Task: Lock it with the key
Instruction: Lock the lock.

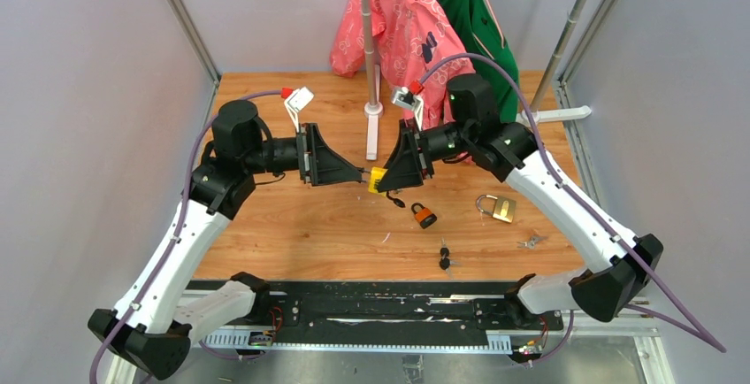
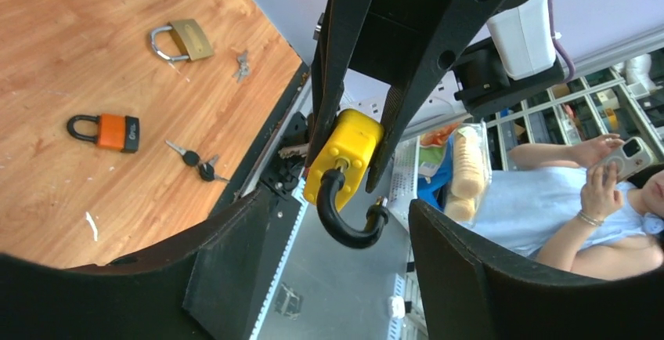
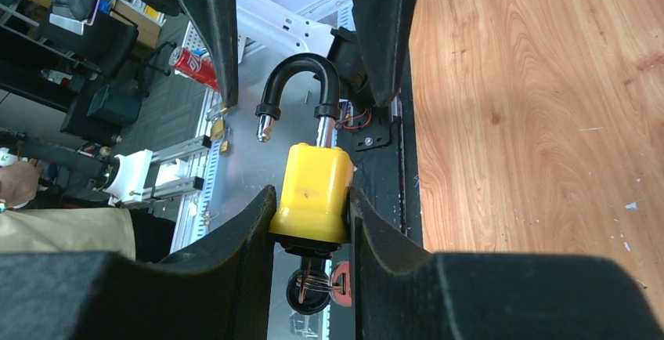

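Observation:
My right gripper (image 3: pixel 312 199) is shut on the body of a yellow padlock (image 3: pixel 313 187) and holds it in the air above the table. The black shackle (image 3: pixel 301 74) stands open, its free end out of the body. A key (image 3: pixel 309 289) with a black head and a ring sits in the lock's underside, between the right fingers. From above, the padlock (image 1: pixel 378 178) sits between the two grippers. My left gripper (image 2: pixel 337 208) is open, one finger on each side of the shackle (image 2: pixel 344 226) without touching it. Its tips (image 1: pixel 361 172) almost meet the lock.
On the wood lie an orange padlock (image 1: pixel 424 216), a brass padlock (image 1: pixel 500 208), black-headed keys (image 1: pixel 445 256) and small silver keys (image 1: pixel 531 241). A grey pole on a stand (image 1: pixel 371 57) rises behind the grippers, with a pink garment (image 1: pixel 398 21) and a green garment (image 1: pixel 469 12) hanging.

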You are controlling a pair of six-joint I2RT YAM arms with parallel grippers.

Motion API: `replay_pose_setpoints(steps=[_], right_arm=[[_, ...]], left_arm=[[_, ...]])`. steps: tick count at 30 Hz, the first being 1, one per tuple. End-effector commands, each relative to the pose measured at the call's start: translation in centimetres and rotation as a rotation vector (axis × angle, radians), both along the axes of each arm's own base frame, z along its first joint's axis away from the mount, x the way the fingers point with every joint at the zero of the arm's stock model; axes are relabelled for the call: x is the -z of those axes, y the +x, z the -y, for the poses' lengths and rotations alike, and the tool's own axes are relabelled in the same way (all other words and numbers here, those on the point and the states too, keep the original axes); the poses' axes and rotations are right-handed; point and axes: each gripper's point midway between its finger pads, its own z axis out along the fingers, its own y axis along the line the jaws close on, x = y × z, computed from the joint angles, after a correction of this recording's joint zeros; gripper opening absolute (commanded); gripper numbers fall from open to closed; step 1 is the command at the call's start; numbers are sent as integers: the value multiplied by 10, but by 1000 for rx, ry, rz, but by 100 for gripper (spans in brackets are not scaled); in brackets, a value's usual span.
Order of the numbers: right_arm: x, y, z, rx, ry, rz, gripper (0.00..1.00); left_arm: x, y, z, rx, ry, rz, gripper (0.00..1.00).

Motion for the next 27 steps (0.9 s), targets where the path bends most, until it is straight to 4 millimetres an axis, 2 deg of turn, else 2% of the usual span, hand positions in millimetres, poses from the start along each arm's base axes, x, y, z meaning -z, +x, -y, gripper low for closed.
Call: replay_pose_setpoints(steps=[1,5,13,15,22,25,26,27], right_arm=[[-21,-5,-7,-33,50,45,0],[-22,-3,-9,-41,56,43,0],[-33,-3,-15,-69,98,-16,0],[-37,-5,-15,-86,123,-41,0],[-43,-9,-17,-102,168,-96,0],[-46,-6,-19,-84,184,-101,0],[-47,-3,-20,-71,186,-104,1],[-47,1,-22,-39,185,-107,10]], left_arm=[[-5,-5,6,41,-2,10,65],[-3,-5,6,45,8,19,44],[3,-2,5,43,43,49,14],[4,-1,5,38,46,71,1],[-8,3,5,9,-7,156,0],[-17,8,2,-51,-47,248,0],[-22,7,0,-68,-65,284,0],[-25,9,-1,-94,-81,311,0]])
